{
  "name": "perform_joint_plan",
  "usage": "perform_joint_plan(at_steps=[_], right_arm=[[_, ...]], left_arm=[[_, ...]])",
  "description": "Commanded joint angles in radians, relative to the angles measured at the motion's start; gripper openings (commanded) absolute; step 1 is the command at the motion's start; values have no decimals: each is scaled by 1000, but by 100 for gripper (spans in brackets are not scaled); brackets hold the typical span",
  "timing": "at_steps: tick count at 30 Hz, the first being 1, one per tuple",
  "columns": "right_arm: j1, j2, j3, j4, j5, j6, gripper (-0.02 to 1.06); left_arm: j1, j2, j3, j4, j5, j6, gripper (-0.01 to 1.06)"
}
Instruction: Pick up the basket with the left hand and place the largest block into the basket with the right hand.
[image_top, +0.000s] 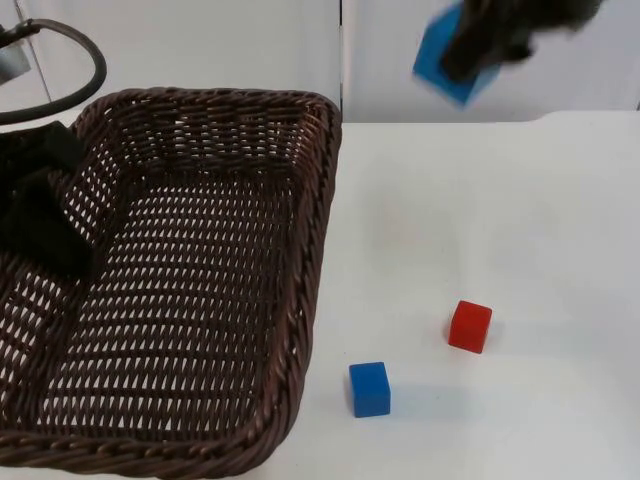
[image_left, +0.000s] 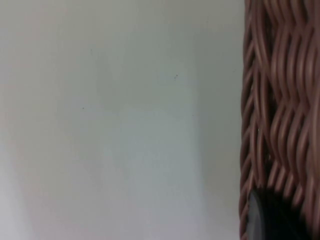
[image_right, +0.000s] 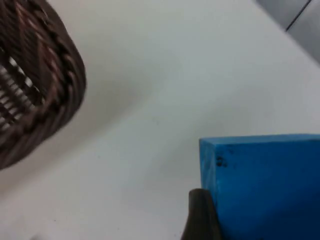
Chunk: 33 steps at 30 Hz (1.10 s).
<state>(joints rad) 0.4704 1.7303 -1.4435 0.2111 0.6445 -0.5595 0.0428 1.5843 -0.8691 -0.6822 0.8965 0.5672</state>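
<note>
The right gripper (image_top: 478, 50) is gripping the large blue block (image_top: 440, 55) above the table (image_top: 520, 220). The left gripper (image_top: 40, 225) is clamping the wicker basket (image_top: 200, 300) at its left rim. The basket opening is lying left of the block.

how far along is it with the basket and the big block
Done: the left gripper holds the basket by its rim, and the right gripper has the large blue block lifted. Left: carry it over the basket and drop it in; the basket holds no block yet.
</note>
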Motion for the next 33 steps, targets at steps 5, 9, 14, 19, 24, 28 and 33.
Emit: perform_joint_plan(at_steps=[5, 9, 14, 19, 24, 28, 33], right_arm=[[7, -108, -6, 1, 46, -6, 0], [7, -124, -6, 1, 79, -6, 0], [7, -124, -6, 3, 103, -3, 0], [7, -124, -6, 5, 105, 32, 0], [7, -124, -6, 81, 117, 32, 0], [14, -124, -6, 172, 117, 32, 0], [88, -119, -6, 195, 89, 32, 0]], left_arm=[[-2, -13, -3, -15, 7, 4, 0], [-2, -13, -3, -15, 7, 4, 0], [-2, -13, -3, -15, 7, 4, 0], [-2, -13, -3, -15, 7, 4, 0], [-2, -13, -3, -15, 5, 4, 0], [-2, -13, -3, -15, 5, 4, 0], [-2, -13, -3, -15, 2, 4, 0]])
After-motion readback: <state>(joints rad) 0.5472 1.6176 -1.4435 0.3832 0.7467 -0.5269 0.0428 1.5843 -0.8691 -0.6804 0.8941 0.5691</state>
